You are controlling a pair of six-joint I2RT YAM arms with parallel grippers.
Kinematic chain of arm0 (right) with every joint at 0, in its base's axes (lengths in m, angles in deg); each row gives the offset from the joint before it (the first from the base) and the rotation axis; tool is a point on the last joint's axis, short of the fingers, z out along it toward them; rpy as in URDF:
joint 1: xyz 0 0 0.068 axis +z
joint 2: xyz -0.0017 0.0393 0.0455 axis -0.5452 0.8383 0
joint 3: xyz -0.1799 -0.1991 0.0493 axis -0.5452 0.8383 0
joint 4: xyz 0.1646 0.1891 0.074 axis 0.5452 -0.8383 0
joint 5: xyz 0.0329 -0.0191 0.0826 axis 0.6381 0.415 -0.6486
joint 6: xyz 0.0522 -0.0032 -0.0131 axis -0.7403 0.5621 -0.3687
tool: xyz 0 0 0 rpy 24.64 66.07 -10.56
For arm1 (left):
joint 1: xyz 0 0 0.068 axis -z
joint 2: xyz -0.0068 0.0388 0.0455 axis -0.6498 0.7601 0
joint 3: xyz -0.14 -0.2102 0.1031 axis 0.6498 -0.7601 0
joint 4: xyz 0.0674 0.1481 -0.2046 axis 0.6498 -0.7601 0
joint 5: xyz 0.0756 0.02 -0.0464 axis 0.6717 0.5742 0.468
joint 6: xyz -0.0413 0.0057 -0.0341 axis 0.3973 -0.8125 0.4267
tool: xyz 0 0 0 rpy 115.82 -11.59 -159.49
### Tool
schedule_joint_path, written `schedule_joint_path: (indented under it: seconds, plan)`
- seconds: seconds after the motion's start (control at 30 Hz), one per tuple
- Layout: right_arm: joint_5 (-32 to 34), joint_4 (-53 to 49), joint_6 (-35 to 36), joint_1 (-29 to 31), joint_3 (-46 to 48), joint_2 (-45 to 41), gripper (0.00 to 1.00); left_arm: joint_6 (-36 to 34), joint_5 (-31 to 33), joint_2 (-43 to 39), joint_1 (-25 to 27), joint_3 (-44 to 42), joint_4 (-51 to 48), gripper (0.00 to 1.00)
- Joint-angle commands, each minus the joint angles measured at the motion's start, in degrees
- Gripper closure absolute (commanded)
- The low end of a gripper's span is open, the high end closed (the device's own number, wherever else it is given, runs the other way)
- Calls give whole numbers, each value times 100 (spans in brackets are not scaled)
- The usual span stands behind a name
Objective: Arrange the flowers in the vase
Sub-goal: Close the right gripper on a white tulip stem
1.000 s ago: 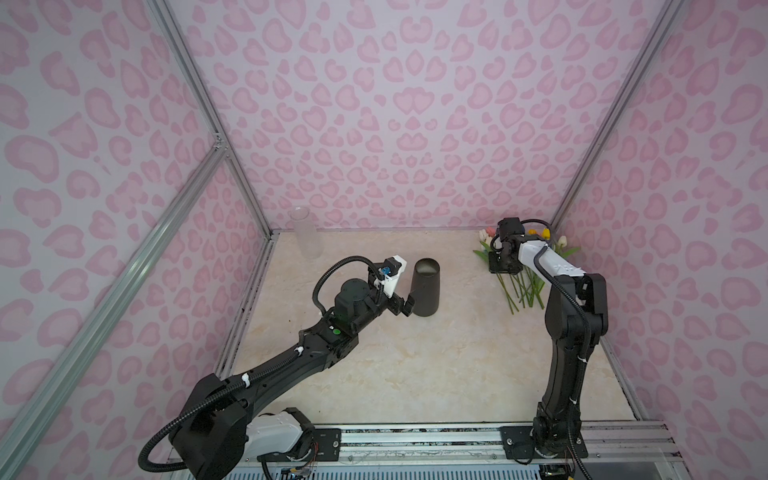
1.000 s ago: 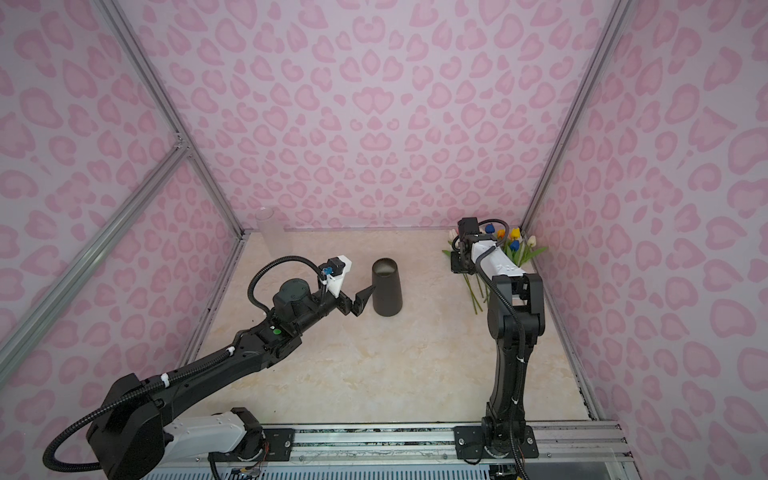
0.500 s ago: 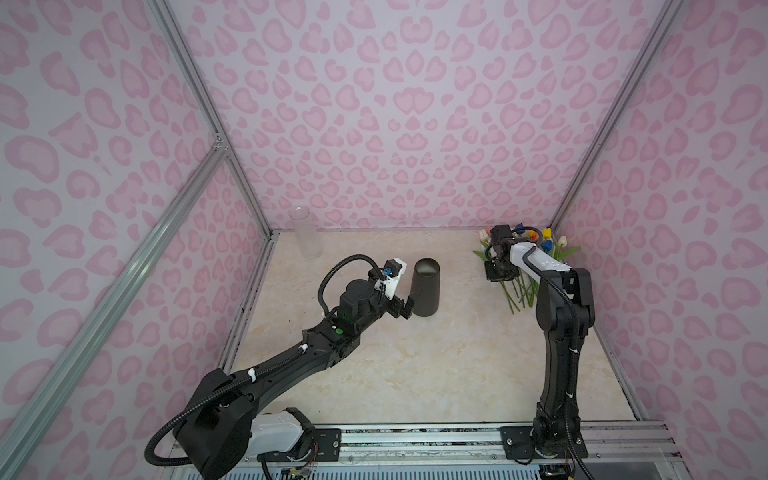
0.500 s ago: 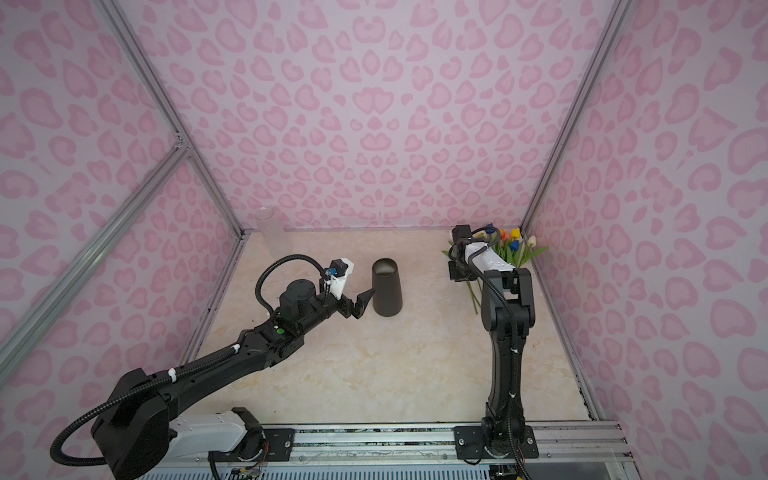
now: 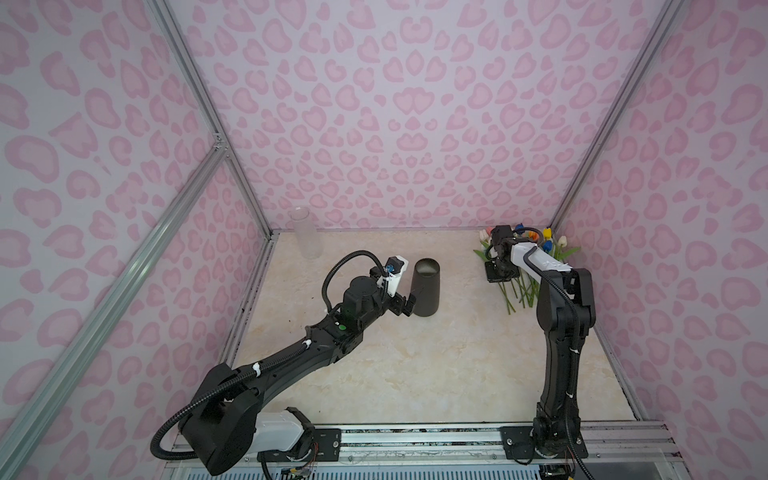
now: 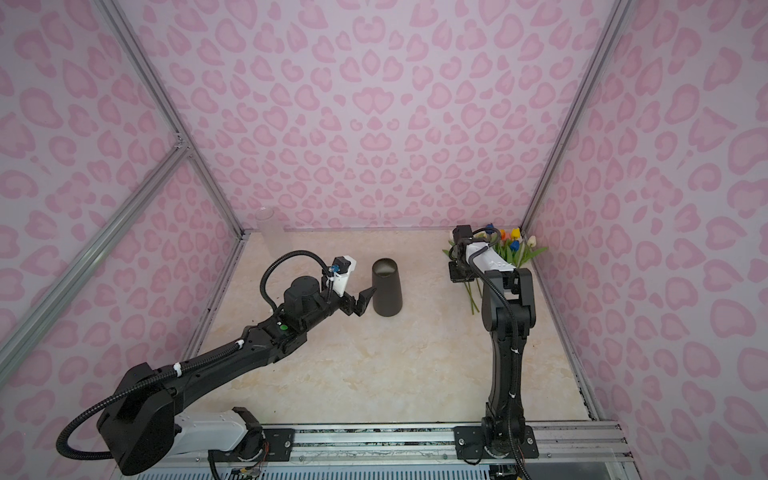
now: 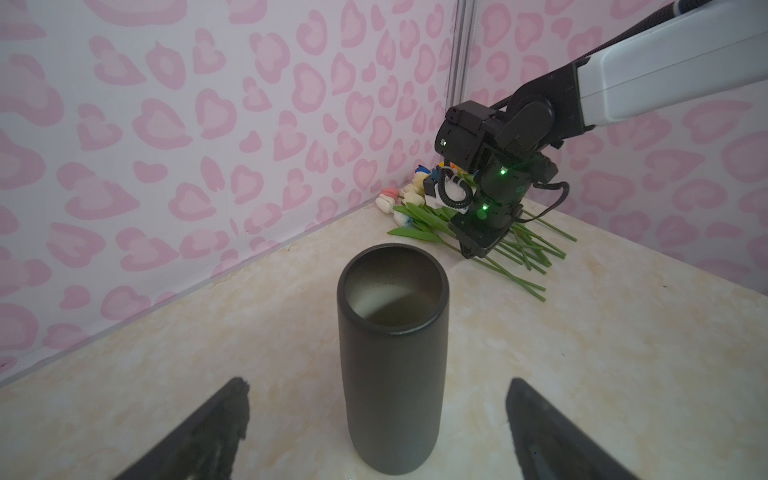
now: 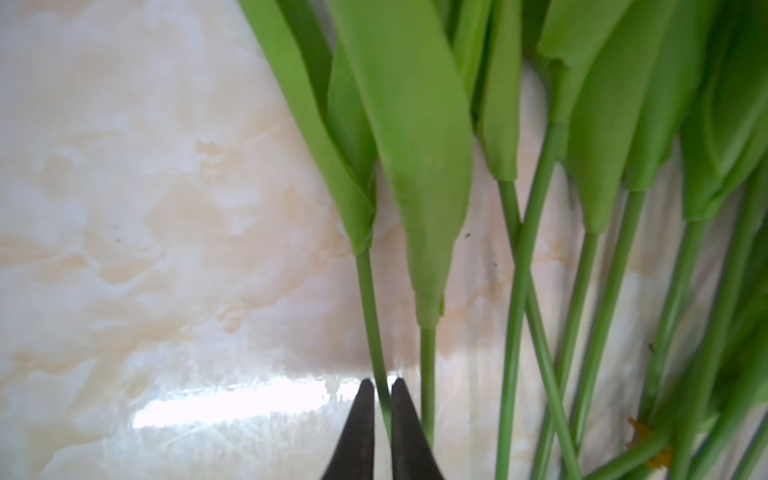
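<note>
A dark cylindrical vase (image 5: 424, 286) (image 6: 387, 286) (image 7: 392, 353) stands upright mid-table, empty inside. My left gripper (image 5: 405, 305) (image 6: 359, 301) (image 7: 376, 380) is open just to its left, fingers spread wide and pointing toward the vase's upper part without touching it. The flowers (image 5: 521, 291) (image 6: 515, 249) (image 7: 419, 216) lie in a pile in the back right corner, heads toward the wall. My right gripper (image 5: 500, 274) (image 6: 461, 274) (image 7: 473, 249) (image 8: 382, 381) points down into the stems and is shut on one thin green stem (image 8: 372, 316) at the pile's left edge.
A clear cylinder (image 5: 307, 232) (image 6: 272, 232) stands in the back left corner. Pink patterned walls close in the left, back and right sides. A metal rail (image 5: 415, 432) with both arm bases runs along the front edge.
The right gripper's jaws have closed onto a stem while its wrist settled lower over the pile. The left arm has barely moved and stays open by the vase.
</note>
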Motion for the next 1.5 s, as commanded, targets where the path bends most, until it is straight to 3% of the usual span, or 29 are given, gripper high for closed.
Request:
schedule_joint_path:
  seconds: [0.0,0.23,0.4,0.6,0.77,1.0,1.17,1.23,1.3,1.37,1.47]
  plan:
    - [-115,-18,-29,13,66,-114,94,-90,77,53,-6,99,33,3]
    - [-131,-156,-9,21,-12,-266,100,-128,105,102,-7,152,73,3]
    - [-4,-39,-157,-27,75,-362,73,-150,162,46,-6,125,89,3]
    - [-158,-174,-225,-151,-223,-66,66,-175,133,13,-6,99,36,3]
    - [-160,-289,-222,-185,-490,291,67,-171,174,-22,-6,66,66,3]
    - [-175,-393,-161,-187,-796,437,89,-227,236,-41,-11,60,25,3]
    - [-123,-430,-139,-202,-786,433,98,-204,262,-8,-6,69,-15,3]
    - [-93,-415,-126,-220,-761,428,97,-182,274,-18,-8,50,9,3]
    - [-137,-428,-133,-246,-775,442,84,-189,274,-12,-6,32,46,3]
    - [-227,-411,-126,-245,-766,439,77,-208,265,21,-6,53,32,3]
    - [-269,-419,-117,-247,-813,624,78,-196,262,57,-6,109,-10,3]
